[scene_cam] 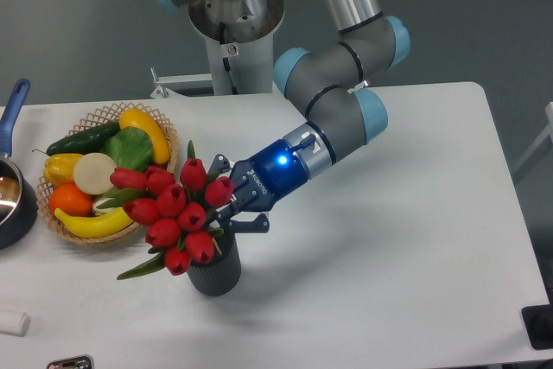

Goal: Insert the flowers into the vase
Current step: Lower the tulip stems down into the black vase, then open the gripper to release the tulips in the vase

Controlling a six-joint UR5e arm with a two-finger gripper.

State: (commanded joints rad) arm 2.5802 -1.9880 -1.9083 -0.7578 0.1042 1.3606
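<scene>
Toward the front-left part of the white table (415, 213), the small dark grey ribbed vase (216, 274) stands upright, and the bunch of red tulips with green leaves (177, 213) sits over its mouth, leaning out to the left so the heads overhang the rim on the basket side. The stems run down behind the blooms and appear to enter the mouth, though the flowers hide how deep they go. The black two-finger gripper (232, 205), at the end of the grey and blue arm, reaches in low from the right and is pinched around the stems just above the vase; holding there, below the heads, likely lets it steer the stem ends into the narrow opening while the wide crown stays outside. The tilt suggests the bunch is not yet settled, so letting go now might leave it flopping leftward.

Near the left edge a round wicker basket (108, 112) holds a cucumber, yellow peppers, an orange, a banana, a pale round vegetable and a green leafy one. A dark pot with a blue handle (13, 187) sits at the left edge, partly cut off.
</scene>
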